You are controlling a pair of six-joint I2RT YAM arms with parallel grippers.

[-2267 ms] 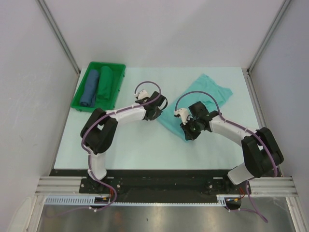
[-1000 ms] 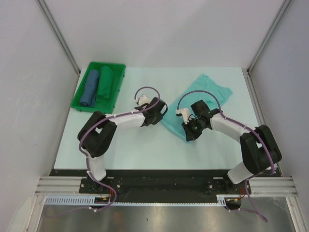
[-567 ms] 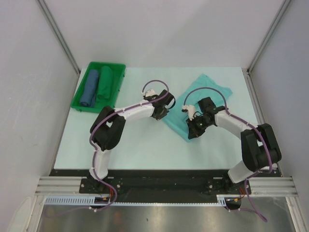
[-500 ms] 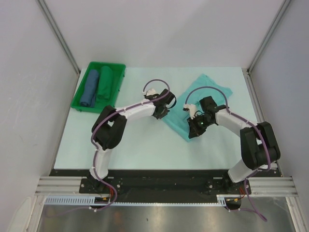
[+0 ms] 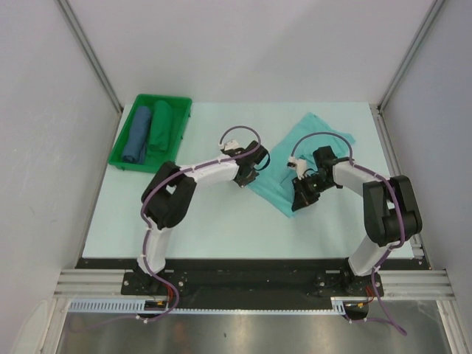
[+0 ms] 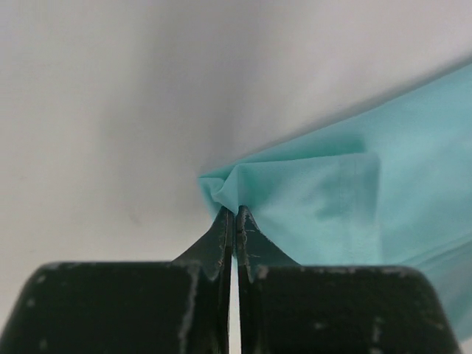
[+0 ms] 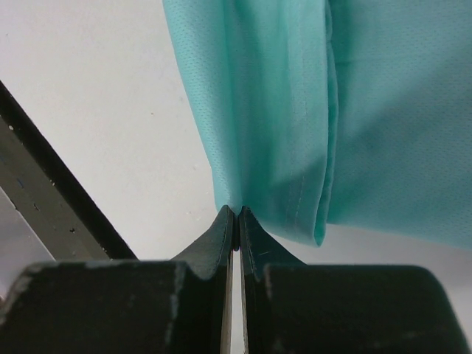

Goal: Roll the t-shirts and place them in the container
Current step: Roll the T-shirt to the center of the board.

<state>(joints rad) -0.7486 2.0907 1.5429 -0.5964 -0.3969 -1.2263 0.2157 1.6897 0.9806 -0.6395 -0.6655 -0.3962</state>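
The light turquoise t-shirt point(image 5: 274, 171) lies partly folded, slanting across the right half of the white table. My left gripper point(image 5: 245, 182) is at its near-left corner. In the left wrist view the jaws point(image 6: 236, 211) are shut on a bunched corner of the t-shirt point(image 6: 317, 192). My right gripper point(image 5: 297, 205) is at the near tip of the cloth. In the right wrist view it point(image 7: 236, 211) is shut on the stitched hem of the t-shirt point(image 7: 295, 110), which hangs in folds beyond the fingers.
A green tray point(image 5: 166, 98) stands at the back left, holding a blue cloth roll point(image 5: 138, 135) and a dark green roll point(image 5: 161, 127). Grey panels wall in the table on the left, right and back. A dark rail point(image 7: 51, 192) runs along the table's near edge.
Both arms have reached further to the right. The left gripper has moved onto the shirt's corner and closed on it. The right gripper has stayed shut on the hem, shifting slightly right.
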